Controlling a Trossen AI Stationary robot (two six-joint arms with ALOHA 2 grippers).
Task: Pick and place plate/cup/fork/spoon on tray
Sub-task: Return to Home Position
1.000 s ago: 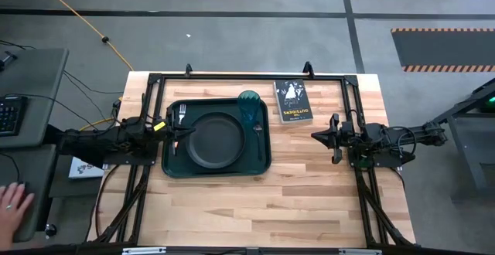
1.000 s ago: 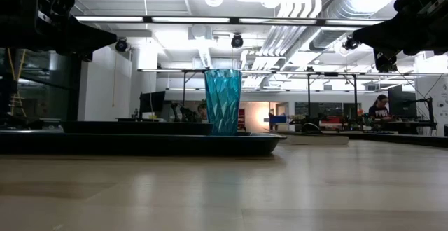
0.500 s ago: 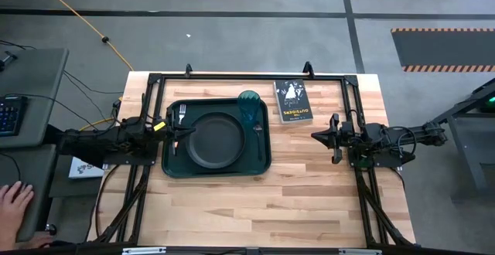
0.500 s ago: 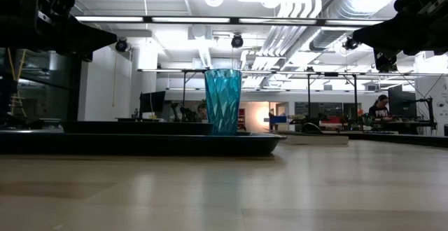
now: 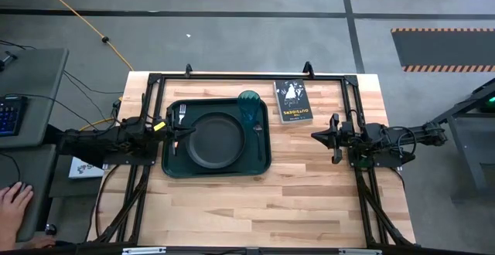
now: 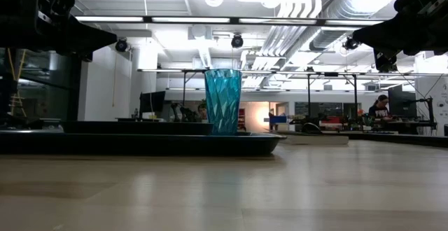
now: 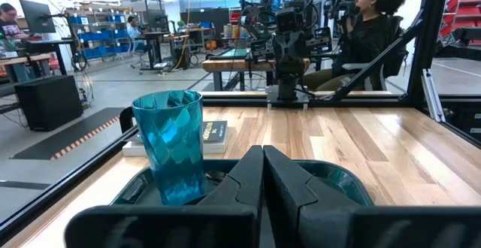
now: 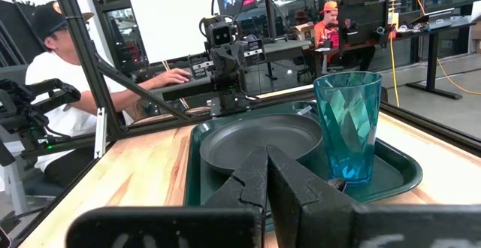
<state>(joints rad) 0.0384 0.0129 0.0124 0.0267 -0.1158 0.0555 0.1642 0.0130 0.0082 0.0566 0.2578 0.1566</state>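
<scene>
A: Is anything moving compared with a second ago?

B: Nothing on the table [image 5: 309,201] is changing. Both arms are holding the same spots, and only a person's hand [image 5: 14,199], off the table's left edge, is creeping a little.

A: So what is that telling you about the job?

B: I'm judging the placing as finished. The plate [image 5: 215,141] is sitting in the middle of the tray [image 5: 216,173], with the fork [image 5: 182,114] lying just to its left and the spoon [image 5: 258,135] just to its right. The cup [image 5: 249,104] is standing upright in the tray corner nearest the book [image 5: 292,102].

A: And the arms?

B: The left gripper [image 5: 176,131] is hanging above the tray's left rim, near the fork, with its fingers pressed together on nothing. The right gripper [image 5: 317,137] is waiting well apart from the tray and pointing toward it, fingers likewise pressed together and empty — both are looking parked rather than reaching.
</scene>
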